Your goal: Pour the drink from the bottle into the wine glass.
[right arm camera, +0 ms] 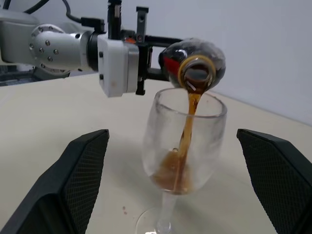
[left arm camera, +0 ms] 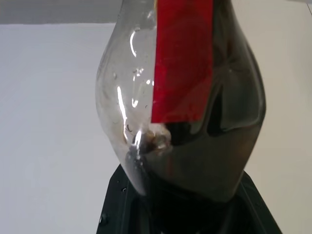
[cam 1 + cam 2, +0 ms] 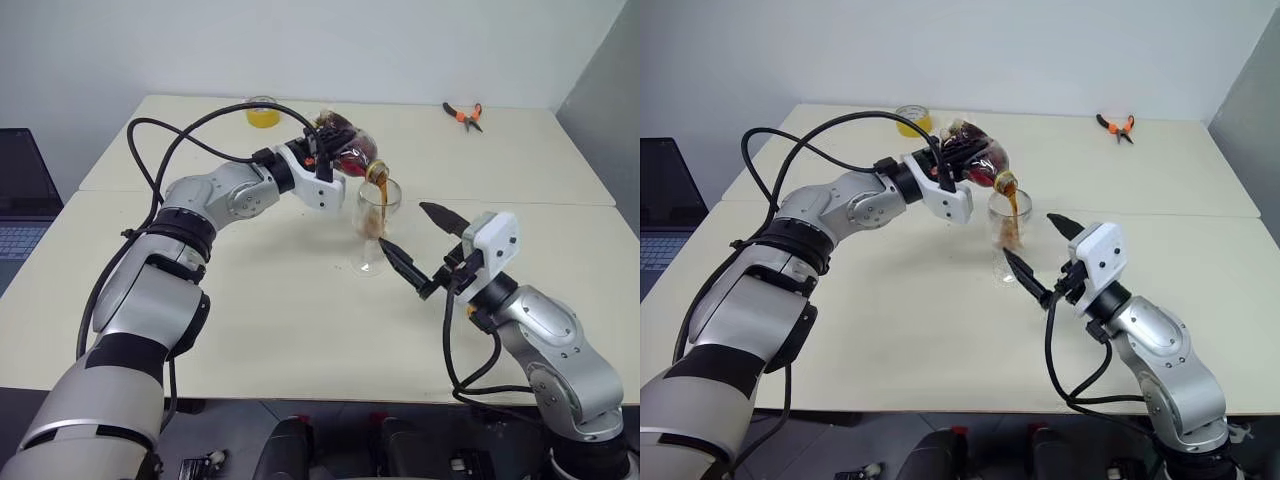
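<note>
My left gripper (image 3: 325,138) is shut on the bottle (image 3: 352,147), a round-bellied clear bottle with a red label (image 2: 183,58), and holds it tipped mouth-down over the wine glass (image 3: 377,215). A thin stream of the dark brown drink (image 1: 187,122) runs from the bottle's mouth into the bowl and pools at its bottom. The glass stands upright on the table near its middle. My right gripper (image 3: 401,224) is open just in front of the glass, both black fingers pointing toward it, apart from it.
A yellow tape roll (image 3: 262,111) lies at the far side of the pale table (image 3: 300,330), and orange-handled pliers (image 3: 463,115) lie at the far right. A laptop (image 3: 20,200) sits off the table's left edge.
</note>
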Available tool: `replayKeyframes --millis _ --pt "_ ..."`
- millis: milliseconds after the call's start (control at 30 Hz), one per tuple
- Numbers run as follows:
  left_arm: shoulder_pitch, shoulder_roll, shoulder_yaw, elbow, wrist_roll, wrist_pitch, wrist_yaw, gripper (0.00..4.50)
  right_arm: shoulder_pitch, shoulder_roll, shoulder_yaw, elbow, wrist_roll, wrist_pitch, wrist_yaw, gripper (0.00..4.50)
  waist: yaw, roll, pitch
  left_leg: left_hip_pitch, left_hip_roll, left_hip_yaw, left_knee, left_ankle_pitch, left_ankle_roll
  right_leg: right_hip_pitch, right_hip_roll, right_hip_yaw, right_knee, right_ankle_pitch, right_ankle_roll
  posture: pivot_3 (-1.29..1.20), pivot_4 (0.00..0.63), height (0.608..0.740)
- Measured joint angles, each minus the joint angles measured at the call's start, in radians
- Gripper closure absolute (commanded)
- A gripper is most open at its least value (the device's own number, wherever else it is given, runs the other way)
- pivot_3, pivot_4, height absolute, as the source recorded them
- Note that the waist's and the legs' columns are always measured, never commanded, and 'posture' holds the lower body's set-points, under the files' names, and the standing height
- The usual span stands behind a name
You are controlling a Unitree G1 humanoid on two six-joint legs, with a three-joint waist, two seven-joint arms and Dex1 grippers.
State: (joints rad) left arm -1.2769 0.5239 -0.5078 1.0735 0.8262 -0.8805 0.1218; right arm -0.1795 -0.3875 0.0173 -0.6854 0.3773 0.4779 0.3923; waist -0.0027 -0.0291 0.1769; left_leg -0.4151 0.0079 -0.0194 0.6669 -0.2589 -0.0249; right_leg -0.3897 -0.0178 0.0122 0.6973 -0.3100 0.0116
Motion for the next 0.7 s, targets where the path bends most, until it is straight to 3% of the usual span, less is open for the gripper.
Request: replayKeyframes --millis 700 --pt "-0.013 0.007 0.000 0.020 0.002 0.003 0.003 3.75 0.001 0.002 -0.006 0.008 0.001 -0.026 0.006 0.00 0.000 0.000 0.000 0.000 0.000 0.000 0.000 0.000 0.000 0.000 0.000 0.000 0.000 0.000 0.000 0.00 0.150 0.740"
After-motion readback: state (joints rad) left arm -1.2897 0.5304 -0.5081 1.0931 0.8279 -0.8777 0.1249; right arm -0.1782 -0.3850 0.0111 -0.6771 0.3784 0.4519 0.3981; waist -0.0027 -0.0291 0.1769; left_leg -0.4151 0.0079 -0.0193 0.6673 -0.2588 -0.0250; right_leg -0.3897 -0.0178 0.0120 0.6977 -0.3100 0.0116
